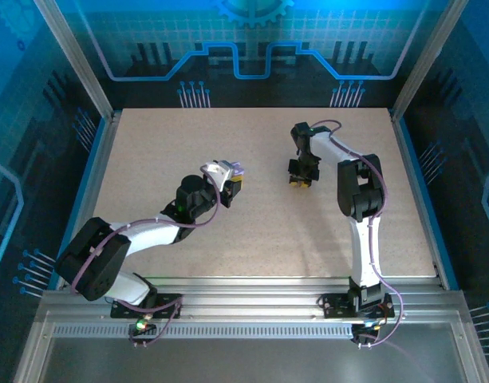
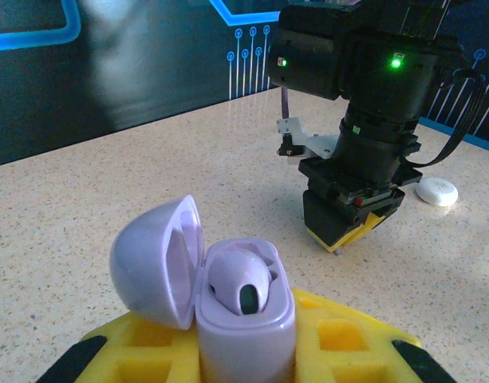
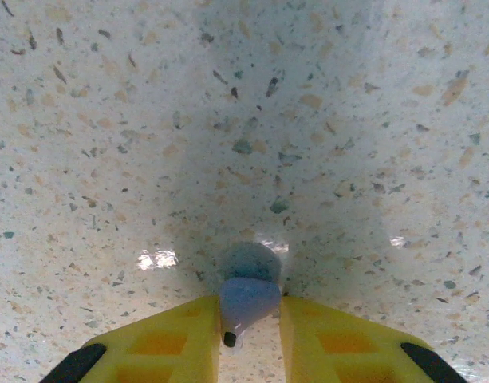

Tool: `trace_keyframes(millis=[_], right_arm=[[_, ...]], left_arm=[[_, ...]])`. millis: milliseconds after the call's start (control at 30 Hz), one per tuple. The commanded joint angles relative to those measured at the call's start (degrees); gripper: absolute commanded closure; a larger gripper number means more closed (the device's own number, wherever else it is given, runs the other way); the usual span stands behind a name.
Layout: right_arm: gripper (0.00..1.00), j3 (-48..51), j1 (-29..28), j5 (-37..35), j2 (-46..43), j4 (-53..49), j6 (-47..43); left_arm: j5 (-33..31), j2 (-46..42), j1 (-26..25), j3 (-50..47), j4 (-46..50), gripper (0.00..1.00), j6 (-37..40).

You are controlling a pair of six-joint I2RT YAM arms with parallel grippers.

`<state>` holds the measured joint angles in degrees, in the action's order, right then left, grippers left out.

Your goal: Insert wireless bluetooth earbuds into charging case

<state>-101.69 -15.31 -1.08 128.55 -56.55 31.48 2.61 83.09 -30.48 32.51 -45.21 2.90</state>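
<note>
The white-shelled left arm (image 1: 148,234) and right arm (image 1: 357,239) had black joint housings (image 1: 88,259), looping purple cables (image 1: 330,124), green lights (image 2: 397,61) and black-tipped yellow fingers (image 3: 340,343).

1. I see a pale worktop (image 1: 252,231), beige with dark and tan flecks.
2. Blue strips (image 1: 91,179) run along its left and right sides.
3. One small white rounded piece (image 2: 436,191) lies flat on it.

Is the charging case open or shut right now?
Open. The lid of the charging case is swung back on its hinge, exposing one earbud seated inside.
</note>
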Motion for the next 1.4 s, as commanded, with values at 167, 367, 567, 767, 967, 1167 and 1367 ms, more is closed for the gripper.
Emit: trace_keyframes(millis=[167, 367, 567, 767, 967, 1167, 1367], right_arm=[[0.73, -1.8, 1.0, -0.9, 0.6, -0.2, -0.5], [0.75, -2.0, 1.0, -1.0, 0.6, -0.2, -1.0], [0.77, -2.0, 1.0, -0.9, 0.9, -0.4, -1.1], [0.80, -1.2, 1.0, -1.0, 0.1, 0.2, -1.2], [0.82, 1.2, 0.7, -1.8, -3.2, 1.6, -1.3], [0.83, 5.5, 0.3, -1.6, -8.2, 4.3, -0.6], [0.83, 9.6, -0.1, -0.7, -11.3, 7.5, 0.3]], left_arm=[[1.0, 0.3, 0.6, 1.1, -0.4, 0.82, -0.5], [1.0, 0.2, 0.6, 1.0, -0.5, 0.82, -0.6], [0.9, 0.2, 0.6, 0.8, -0.5, 0.82, -0.7], [1.0, 0.4, 0.6, 0.8, -0.5, 0.82, -0.7], [1.1, 1.1, 0.6, 0.4, -1.0, 0.82, -1.4], [2.6, 2.5, 0.5, 0.8, -1.2, 0.82, -2.6], [3.3, 4.0, 0.4, 2.0, -1.7, 0.83, -3.0]])
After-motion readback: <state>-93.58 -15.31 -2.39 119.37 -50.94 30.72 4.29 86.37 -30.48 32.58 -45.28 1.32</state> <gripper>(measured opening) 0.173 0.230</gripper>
